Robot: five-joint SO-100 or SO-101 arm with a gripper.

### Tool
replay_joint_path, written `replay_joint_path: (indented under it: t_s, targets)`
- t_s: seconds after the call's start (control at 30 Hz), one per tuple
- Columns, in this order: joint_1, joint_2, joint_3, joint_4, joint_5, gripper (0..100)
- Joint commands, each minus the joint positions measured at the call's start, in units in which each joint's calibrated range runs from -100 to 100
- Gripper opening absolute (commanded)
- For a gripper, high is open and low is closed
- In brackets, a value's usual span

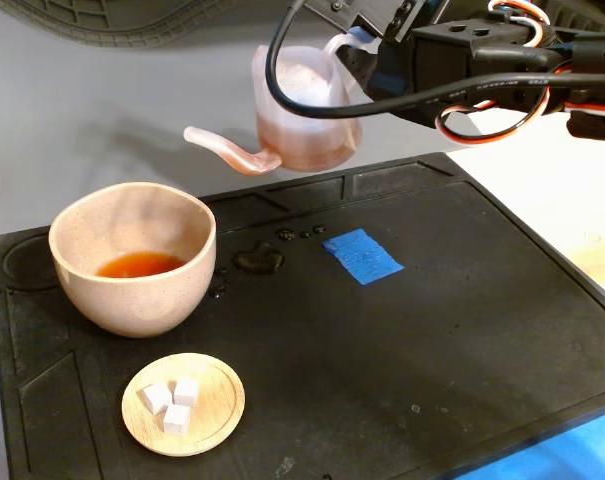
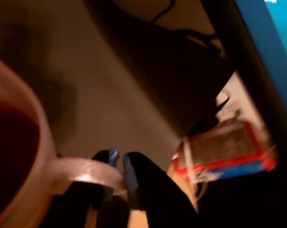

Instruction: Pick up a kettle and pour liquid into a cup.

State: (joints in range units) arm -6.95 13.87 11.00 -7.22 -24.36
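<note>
Kettle (image 1: 307,115): translucent pinkish plastic. Cup (image 1: 132,255): speckled matt ceramic. Dish (image 1: 183,403): smooth wood. Mat (image 1: 462,330): matt black rubber.

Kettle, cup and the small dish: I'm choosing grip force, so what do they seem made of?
Kettle: translucent pinkish plastic, likely 3D-printed; light shows through its walls. Cup: speckled beige-pink ceramic, matte-looking. Dish: pale wood, apparently, with visible grain.

Fixed view: cup (image 1: 132,258) at mat (image 1: 462,340) left edge, liquid (image 1: 139,265) in it; dish (image 1: 183,403) with 3 cubes (image 1: 171,404) at front-left; kettle (image 1: 300,112) in air above mat's rear edge.
</note>
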Motion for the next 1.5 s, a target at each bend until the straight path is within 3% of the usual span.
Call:
replay_joint_path:
  t_s: [0.0,0.2,0.3,0.97,1.23,1.47]
  targets:
    - [0.4,-1.8,3.2,-1.0,-2.9,1]
    - [2.6,-1.8,12.8,-1.2,-2.9,1]
    - [3.0,-1.2,17.6,-7.1,-2.8,1]
    - [4.6,3.5,17.9,-7.2,-2.7,1]
    - [3.6,3.3,18.0,-6.6,-2.7,16]
    - [1.5,3.0,20.7,-6.5,-2.8,16]
